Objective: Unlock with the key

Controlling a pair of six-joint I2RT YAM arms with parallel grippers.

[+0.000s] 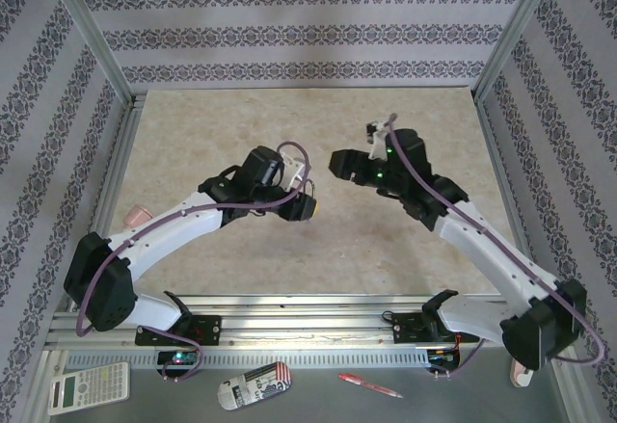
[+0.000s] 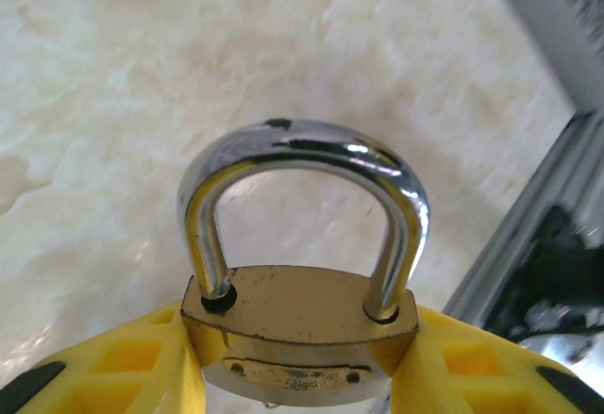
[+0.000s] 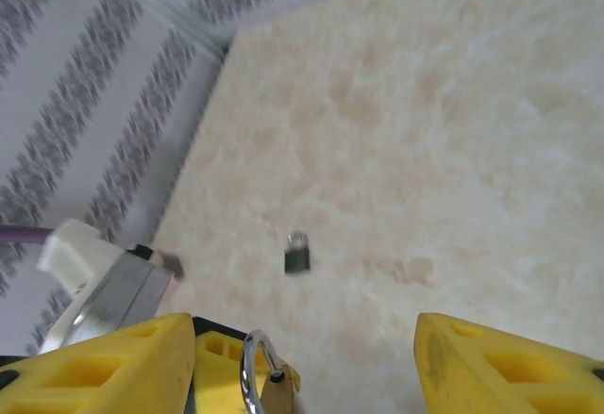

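A brass padlock (image 2: 300, 306) with a silver shackle (image 2: 302, 145) sits upright between the yellow fingers (image 2: 123, 367) of my left gripper (image 2: 300, 372), which is shut on its body. My left gripper (image 1: 301, 207) hangs over the middle of the table. My right gripper (image 1: 339, 163) faces it from the right, a short way off. In the right wrist view my right gripper (image 3: 304, 357) is open, with its yellow fingers (image 3: 510, 367) wide apart and the padlock's shackle (image 3: 253, 369) low between them. The key is hidden from view.
A small black blocky object (image 3: 297, 255) lies on the beige table further off. Aluminium frame rails (image 2: 528, 235) edge the table. Below the near edge lie a calculator (image 1: 89, 385), a can (image 1: 254, 384) and a red pen (image 1: 369, 385).
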